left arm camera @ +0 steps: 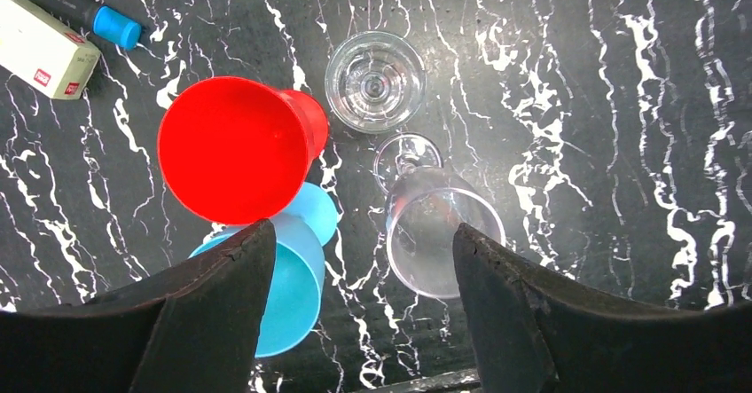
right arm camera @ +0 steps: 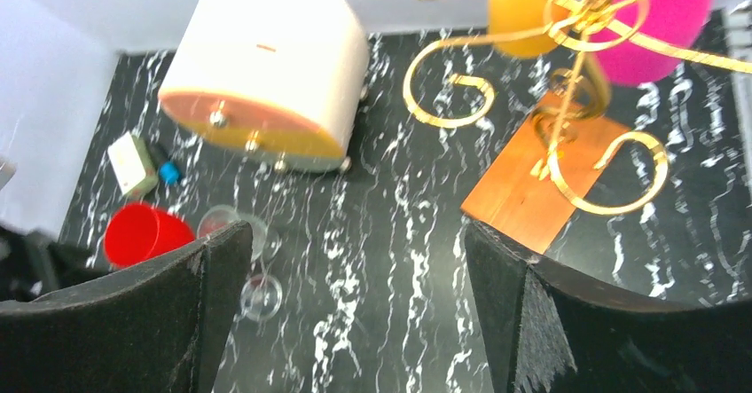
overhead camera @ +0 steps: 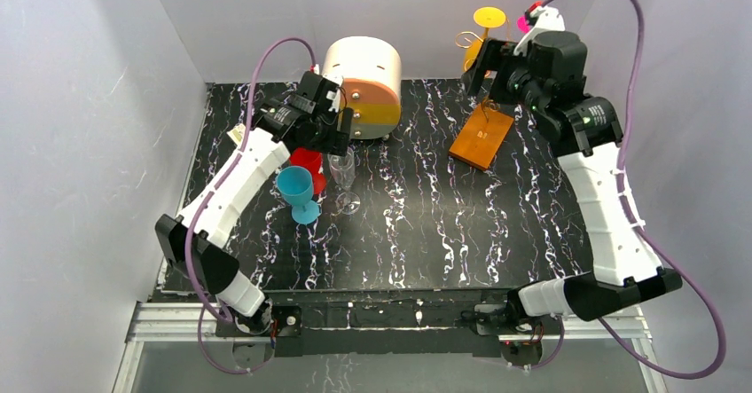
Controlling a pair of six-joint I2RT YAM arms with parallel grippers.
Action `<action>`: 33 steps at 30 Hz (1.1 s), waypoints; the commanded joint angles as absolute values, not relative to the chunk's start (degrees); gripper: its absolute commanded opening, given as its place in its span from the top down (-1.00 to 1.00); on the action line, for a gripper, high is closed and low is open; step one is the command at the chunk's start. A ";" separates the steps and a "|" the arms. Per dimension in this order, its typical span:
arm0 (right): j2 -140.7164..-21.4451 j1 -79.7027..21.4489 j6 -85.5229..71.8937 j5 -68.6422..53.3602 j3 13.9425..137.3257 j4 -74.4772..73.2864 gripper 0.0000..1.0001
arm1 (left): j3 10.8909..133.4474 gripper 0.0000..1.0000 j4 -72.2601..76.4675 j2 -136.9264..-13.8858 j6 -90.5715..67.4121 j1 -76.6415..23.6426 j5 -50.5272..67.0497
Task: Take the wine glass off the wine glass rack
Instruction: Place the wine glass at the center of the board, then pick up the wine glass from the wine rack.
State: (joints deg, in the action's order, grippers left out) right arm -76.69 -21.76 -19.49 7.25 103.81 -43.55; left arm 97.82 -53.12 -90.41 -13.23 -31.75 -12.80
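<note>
Top external view left much of the wine glass rack [overhead camera: 483,136] hard to read. Its thin gold wires almost vanished against the pale background. The body of the right gripper [right arm camera: 355,229] covered all but a sliver of the pink wine glass [right arm camera: 667,31] hanging there. The right wrist view cut both hanging glasses off at the picture's upper edge and blurred them, so how they sat in the scrolls could not be made out.

The rack stood on the worktop [overhead camera: 417,224] near its far edge, right of the middle. It had a flat orange-brown wooden base, a slim central post and curled gold scroll arms. A yellow wine glass [overhead camera: 489,17] hung beside the pink one, foot uppermost.

The right gripper hovered just before the scrolls, jaws spread wide, grasping nothing. The left gripper [left arm camera: 364,226], left of the middle and nearer the far edge, was likewise released, its jaws apart above a clear glass [left arm camera: 441,231]. A second clear glass [left arm camera: 374,81], a red glass [left arm camera: 232,147] and a blue glass [left arm camera: 297,273] crowded close. A white box [left arm camera: 43,49] was cut by the left wrist view's edge. A round drawer box [overhead camera: 362,87] sat at the far edge.
</note>
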 commanded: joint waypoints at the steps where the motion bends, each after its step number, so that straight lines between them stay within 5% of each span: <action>1: -80.08 -18.11 -16.98 10.38 111.81 -43.58 -0.94 | 99.09 -0.46 -52.61 -83.91 -14.57 -31.85 -11.04; 21: -95.93 -0.52 -17.70 -1.55 127.88 -44.88 -0.74 | 92.29 -0.67 -41.39 -72.58 -17.36 -31.82 2.41; 33: -102.96 1.49 -18.91 4.98 130.74 -37.24 -0.65 | 89.41 -0.80 -38.52 -70.43 -18.37 -31.82 4.61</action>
State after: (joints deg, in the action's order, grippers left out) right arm -100.12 1.13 -19.29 1.23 127.15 -41.43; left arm 90.65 -39.31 -72.53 -18.02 -31.75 3.22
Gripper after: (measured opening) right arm 0.827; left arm 0.892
